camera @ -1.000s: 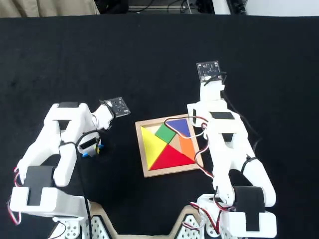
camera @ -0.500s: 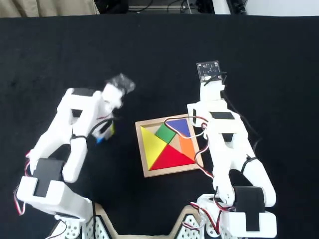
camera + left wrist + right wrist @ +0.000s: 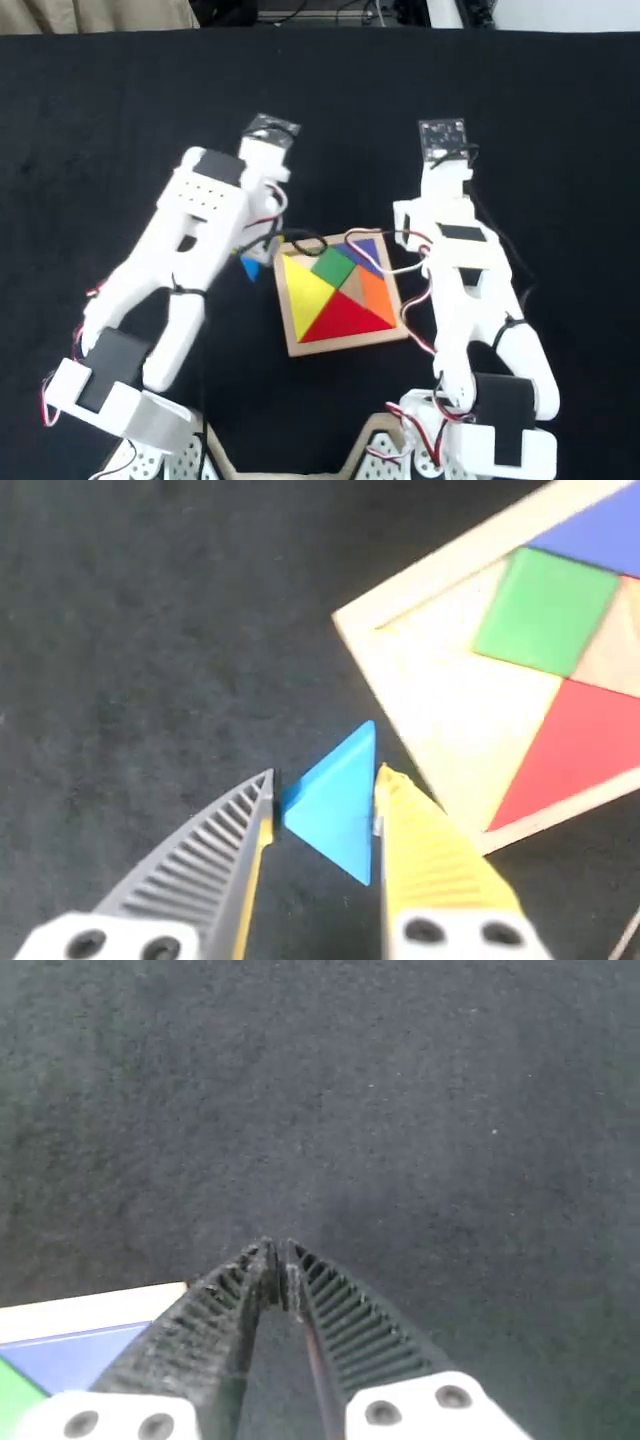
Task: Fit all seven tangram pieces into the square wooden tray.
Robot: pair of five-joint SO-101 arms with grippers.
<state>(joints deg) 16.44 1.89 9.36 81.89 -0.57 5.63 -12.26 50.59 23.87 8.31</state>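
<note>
I count two arms, the left arm (image 3: 190, 250) and the right arm (image 3: 465, 285), and two grippers, the left gripper (image 3: 324, 775) and the right gripper (image 3: 275, 1252). There is one wooden tray (image 3: 283, 300).

I count six coloured pieces:
- two big triangles, a yellow triangle (image 3: 305, 285) and a red triangle (image 3: 345, 318)
- one green square (image 3: 333, 267)
- one dark blue piece (image 3: 365, 255)
- one orange piece (image 3: 375, 293)
- one light blue triangle (image 3: 335, 805)

There is also one tan patch (image 3: 352, 287). I cannot tell whether it is a piece or bare wood.

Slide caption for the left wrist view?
Left claw grips a light blue triangle just off a corner of the wooden tray.
</note>
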